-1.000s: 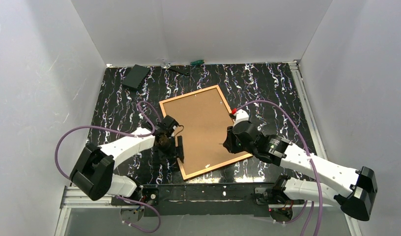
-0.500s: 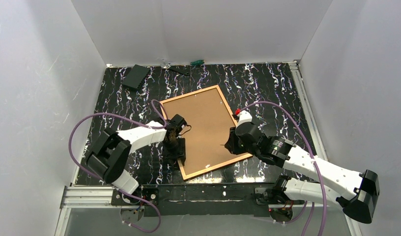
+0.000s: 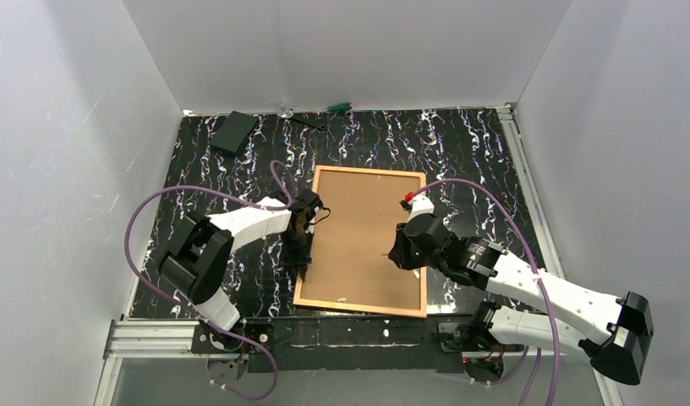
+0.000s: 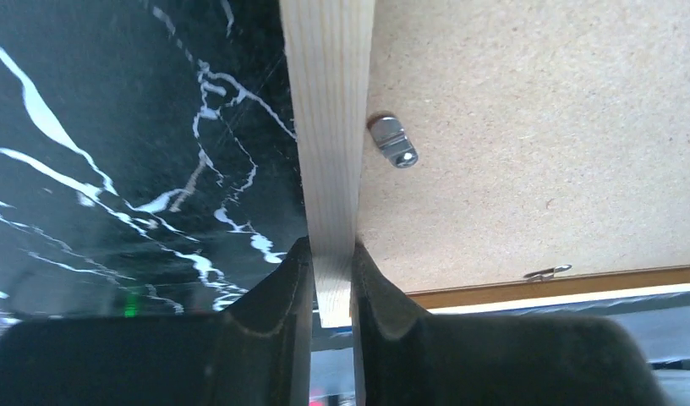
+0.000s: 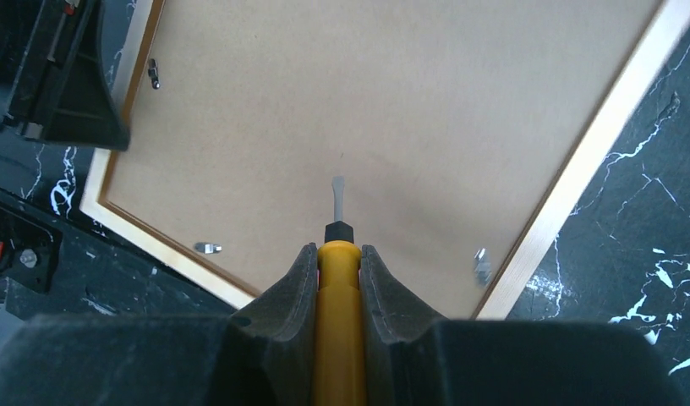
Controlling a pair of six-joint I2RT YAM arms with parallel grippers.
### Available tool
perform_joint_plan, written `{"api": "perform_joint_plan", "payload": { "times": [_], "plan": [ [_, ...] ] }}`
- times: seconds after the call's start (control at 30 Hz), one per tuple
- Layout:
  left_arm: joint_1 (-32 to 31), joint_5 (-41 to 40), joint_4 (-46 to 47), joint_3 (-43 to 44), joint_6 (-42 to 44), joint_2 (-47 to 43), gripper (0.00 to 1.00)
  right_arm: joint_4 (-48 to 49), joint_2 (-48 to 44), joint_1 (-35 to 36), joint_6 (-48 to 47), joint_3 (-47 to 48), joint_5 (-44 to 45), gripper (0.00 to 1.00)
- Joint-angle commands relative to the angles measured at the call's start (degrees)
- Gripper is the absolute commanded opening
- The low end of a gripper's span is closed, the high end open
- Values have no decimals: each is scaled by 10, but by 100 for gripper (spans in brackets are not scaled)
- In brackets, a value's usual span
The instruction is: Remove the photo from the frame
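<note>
- We see the thin orange-brown wooden rectangular frame (image 3: 371, 171) lying face down on the black, white-veined table (image 3: 460, 152); it is now square to the near edge, where a second ago it sat skewed
- The large rectangular photo (image 3: 363, 241) is still inside, with only its plain brown board back showing; small silver metal tabs (image 4: 394, 144) lie over the board's rim
- Our left gripper (image 4: 331, 254), spread a second ago, has clamped on the frame's left rail; we judge this is for turning it
- Our right gripper (image 5: 337, 254) stays closed around a yellow-handled screwdriver (image 5: 337, 338); its tip is over bare board, apart from every tab
</note>
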Motion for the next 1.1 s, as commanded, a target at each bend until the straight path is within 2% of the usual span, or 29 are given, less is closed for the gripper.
{"api": "perform_joint_plan", "payload": {
  "times": [0.0, 0.03, 0.1, 0.17, 0.23, 0.4, 0.57, 0.6, 0.67, 0.73, 0.87, 0.9, 1.0, 1.07],
  "plan": [
    [30, 16, -166, 71, 228, 38, 0, 10, -18, 1, 8, -8, 6, 1],
    [40, 17, -200, 102, 263, 60, 0, 9, -20, 1, 8, -10, 8, 1],
    [53, -36, -250, 158, 310, 92, 0, 7, -24, 1, 7, -12, 13, 1],
    [71, -89, -254, 195, 334, 117, 0, 8, -26, 1, 6, -14, 16, 1],
    [99, -97, -261, 231, 356, 152, 0, 10, -26, 1, 6, -14, 16, 1],
    [115, -138, -232, 277, 448, 212, 0, -11, -27, 1, 2, 3, 18, 1],
    [120, -177, -194, 281, 507, 246, 0, -26, -33, 1, -6, 14, 30, 1],
    [124, -188, -191, 286, 500, 249, 8, -27, -33, 1, -8, 15, 32, 1],
    [135, -213, -203, 307, 463, 253, 32, -25, -26, 1, -13, 17, 36, 1],
    [146, -217, -227, 329, 422, 245, 48, -22, -12, 1, -19, 22, 37, 1],
    [152, -223, -238, 325, 313, 176, 83, -13, 26, 0, -29, 40, 32, 1],
    [153, -228, -245, 323, 278, 155, 89, -8, 35, 0, -31, 45, 29, 1],
    [157, -225, -270, 292, 181, 88, 95, 4, 64, -2, -41, 59, 16, 1],
    [165, -188, -269, 246, 110, 34, 97, 12, 84, -5, -50, 68, 9, 1]
  ]
}}
